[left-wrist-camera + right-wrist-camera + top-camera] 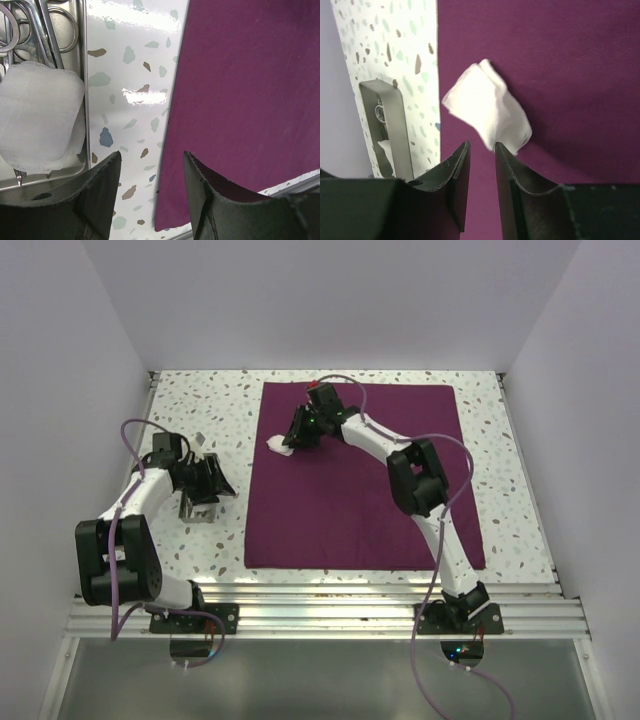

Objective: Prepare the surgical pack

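Right gripper (481,145): the dark, curved fingers stand a narrow gap apart with nothing clamped between them. A loose gauze square (487,107) lies just past the tips, and its nearest corner meets the tip of the right-hand finger. The gauze is white, soft and open-weave, rumpled, with one corner lifted. It rests wholly on the maroon cloth (560,75), just inside the cloth's left edge. The cloth is matte fabric, spread flat and square, with straight edges, and it reaches broadly to the right of the gauze. Beyond that left edge a strip of glossy, speckled white table (390,45) separates the cloth from the metal tray (395,120), which does not touch the cloth. Left gripper (152,154): the fingers are wide apart and hold nothing, poised over that strip with the tray on one side and the cloth edge on the other. The tray is rectangular brushed steel with a low rim. It holds a thick, rounded gauze pad (37,115) lying over steel scissors (47,30), whose ring handles show.
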Tool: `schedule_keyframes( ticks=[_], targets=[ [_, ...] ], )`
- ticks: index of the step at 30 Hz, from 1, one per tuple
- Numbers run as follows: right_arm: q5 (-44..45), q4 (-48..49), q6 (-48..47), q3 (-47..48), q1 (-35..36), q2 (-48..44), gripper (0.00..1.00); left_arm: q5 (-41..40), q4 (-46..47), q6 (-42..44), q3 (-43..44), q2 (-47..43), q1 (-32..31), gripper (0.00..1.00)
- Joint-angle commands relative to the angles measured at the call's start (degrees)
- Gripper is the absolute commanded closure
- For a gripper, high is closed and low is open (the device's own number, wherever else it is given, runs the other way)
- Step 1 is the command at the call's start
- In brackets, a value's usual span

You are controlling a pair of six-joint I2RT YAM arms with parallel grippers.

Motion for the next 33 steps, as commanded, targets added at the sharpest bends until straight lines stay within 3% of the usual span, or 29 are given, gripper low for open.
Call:
schedule_keyframes(
  ticks=[1, 4, 6, 13, 20, 33],
  targets=[
    [1.5, -1.9, -4.1, -0.7, 0.0, -7.3, 0.69, 1.0, 1.7, -0.1, 0.2, -0.6, -0.1, 0.43],
    [2.2, -1.9, -4.9, -2.2, -0.2, -8.9, 0.68, 1.2, 1.7, -0.1, 0.0, -0.6, -0.2, 0.43],
    [1.8, -1.2, -4.4, -3.8, -0.6, -9.2, 0.55, 1.3, 1.7, -0.1, -0.1, -0.7, -0.1, 0.43],
    [0.4, 2.5, -1.1, -5.2, -0.8, -6.4, 0.31, 1.6, 1.6, -0.1, -0.2, -0.8, -0.1, 0.43],
    [-0.7, 6.6, 1.1, -5.0, -1.0, -3.3, 0.29, 1.6, 1.3, 0.0, -0.5, -1.3, -0.1, 0.43],
    [-1.1, 9.8, 5.1, -4.9, -0.9, 0.0, 0.34, 2.3, 1.4, -0.5, -0.1, -0.7, -0.4, 0.43]
  ],
)
